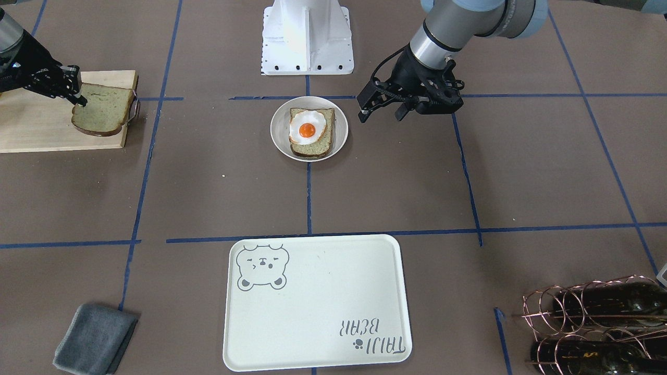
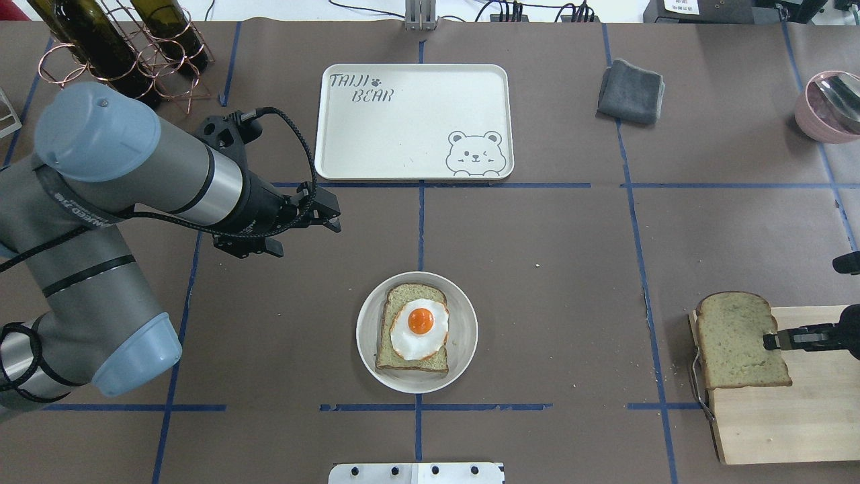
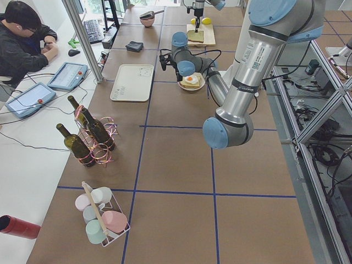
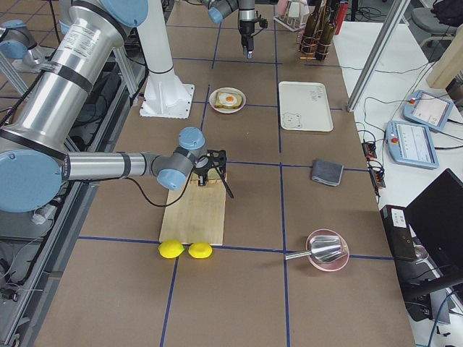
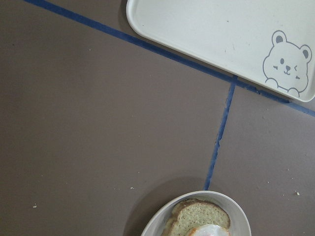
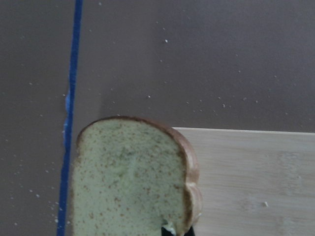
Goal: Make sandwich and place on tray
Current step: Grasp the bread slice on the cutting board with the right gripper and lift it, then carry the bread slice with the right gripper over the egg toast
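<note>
Smooth matt plastic tray (image 1: 323,291), bare wooden board (image 1: 36,127), soft grey cloth (image 1: 94,338)

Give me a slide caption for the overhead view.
Right hand grips a bread slice on the cutting board; egg-topped slice sits in a dish.

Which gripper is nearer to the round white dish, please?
Left. The left gripper hovers beside the dish; the right gripper is far off, gripping the bread slice at the cutting board.

Grey "TAIJI BEAR" lettering with a paw mark on the cream tray (image 2: 416,124), opposite corner from its bear-face drawing.
</note>
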`<state>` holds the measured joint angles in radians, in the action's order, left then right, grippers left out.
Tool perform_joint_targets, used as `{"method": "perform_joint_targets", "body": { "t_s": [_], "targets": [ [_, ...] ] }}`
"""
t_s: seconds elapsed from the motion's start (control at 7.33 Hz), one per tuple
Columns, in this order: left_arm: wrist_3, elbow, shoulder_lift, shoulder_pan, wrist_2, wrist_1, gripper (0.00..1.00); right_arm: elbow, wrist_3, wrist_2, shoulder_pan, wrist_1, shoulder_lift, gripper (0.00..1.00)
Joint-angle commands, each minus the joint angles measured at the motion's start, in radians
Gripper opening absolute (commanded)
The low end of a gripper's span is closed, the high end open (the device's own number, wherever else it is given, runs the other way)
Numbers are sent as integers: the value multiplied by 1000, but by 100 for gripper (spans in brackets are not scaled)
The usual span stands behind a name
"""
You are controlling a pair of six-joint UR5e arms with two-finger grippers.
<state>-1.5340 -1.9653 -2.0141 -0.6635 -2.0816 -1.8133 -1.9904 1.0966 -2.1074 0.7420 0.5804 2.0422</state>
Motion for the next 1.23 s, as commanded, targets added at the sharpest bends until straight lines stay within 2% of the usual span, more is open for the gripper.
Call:
{"method": "perform_joint_targets", "body": {
  "t_s": [0.0, 0.27, 0.41, 0.82, 0.95, 1.09],
  "targets": [
    [0, 3, 1, 1, 0, 0, 100, -1, 26, -71, 56, -27, -94, 0],
    [0, 3, 2, 1, 0, 0, 100, 24, 180, -80, 51, -4, -294, 0],
    [0, 3, 1, 1, 0, -1, 100, 45, 216, -82, 45, 54, -401, 0],
    [3, 8, 5, 1, -1, -3, 100, 61, 236, -51, -59, 345, -681, 0],
    [3, 14, 6, 1, -2, -4, 100, 62, 273, 40, -149, 387, -732, 0],
    [6, 14, 6, 1, -3, -6, 100, 80, 308, 175, -267, 389, -773, 0]
  ]
}}
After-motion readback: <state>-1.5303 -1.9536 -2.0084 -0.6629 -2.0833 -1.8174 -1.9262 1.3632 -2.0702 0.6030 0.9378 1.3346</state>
